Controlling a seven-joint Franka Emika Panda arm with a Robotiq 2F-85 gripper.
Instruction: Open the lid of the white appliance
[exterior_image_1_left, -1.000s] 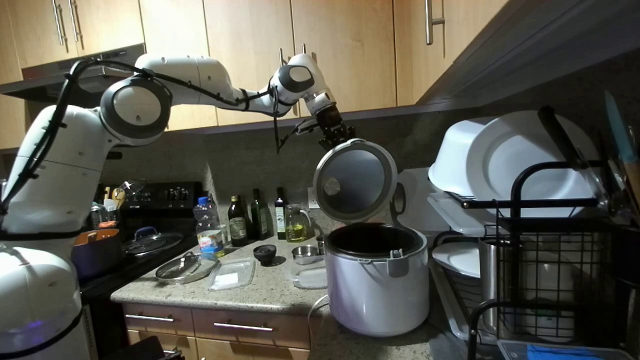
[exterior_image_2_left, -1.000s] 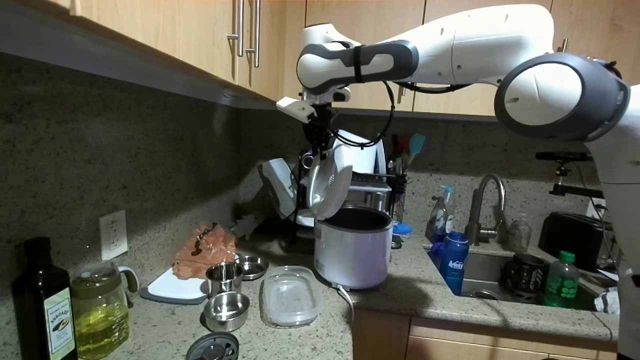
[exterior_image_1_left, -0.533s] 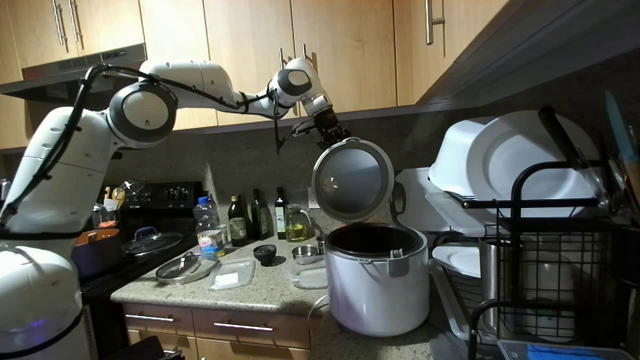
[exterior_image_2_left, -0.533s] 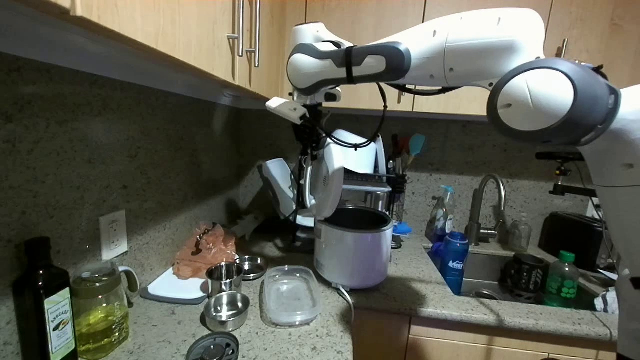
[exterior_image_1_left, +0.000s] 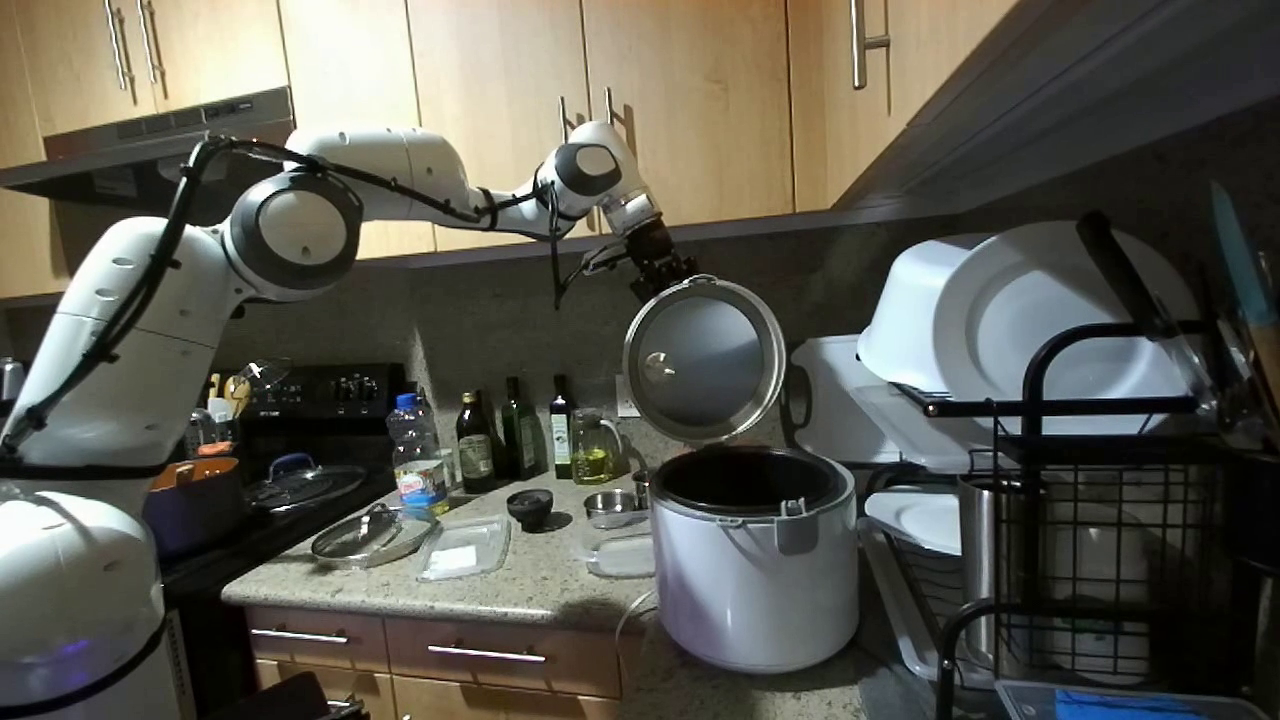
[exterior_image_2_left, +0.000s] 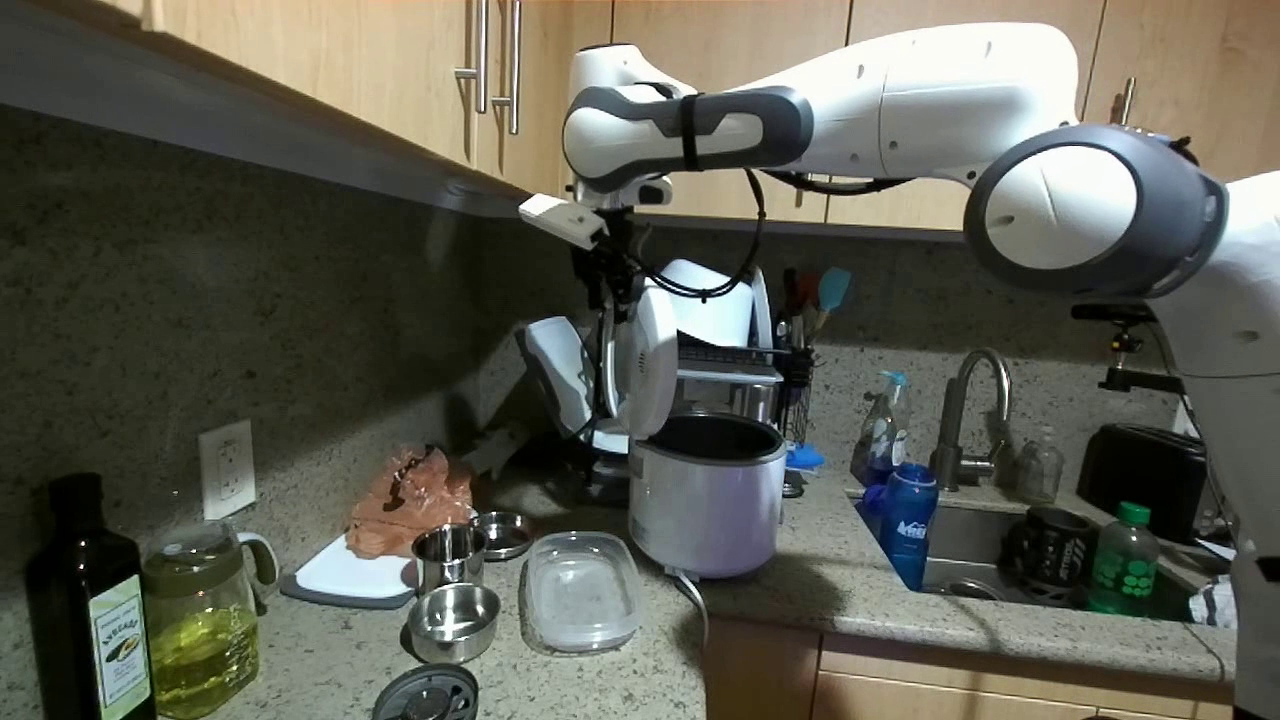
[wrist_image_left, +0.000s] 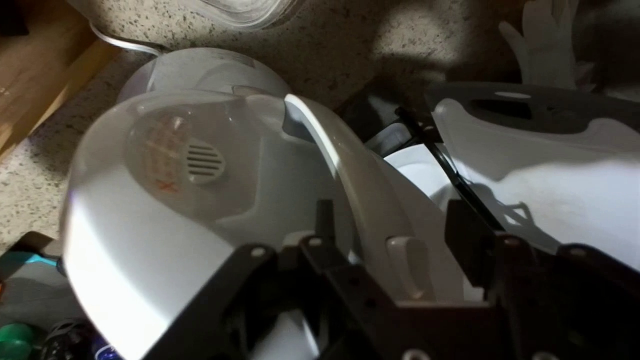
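The white appliance (exterior_image_1_left: 755, 590) is a round cooker on the counter, and it shows in both exterior views (exterior_image_2_left: 705, 510). Its lid (exterior_image_1_left: 705, 355) stands raised and near upright at the back, baring the dark pot. In an exterior view the lid (exterior_image_2_left: 655, 365) appears edge-on. My gripper (exterior_image_1_left: 665, 280) is at the lid's top edge, on its outer side. In the wrist view my gripper (wrist_image_left: 390, 220) has its fingers apart, one on either side of the lid's curved handle (wrist_image_left: 360, 200). Whether a finger touches the handle or lid is unclear.
A dish rack (exterior_image_1_left: 1100, 405) with plates and bowls stands beside the cooker. A white cutting board (exterior_image_2_left: 560, 375) leans behind the lid. Wall cabinets (exterior_image_1_left: 690, 110) hang close above the arm. A plastic container (exterior_image_2_left: 583, 590) and steel cups (exterior_image_2_left: 453, 620) sit near the cooker.
The lid has swung a little further back, to a more upright tilt. My gripper has moved the same way along with it. The cooker body has stayed in place.
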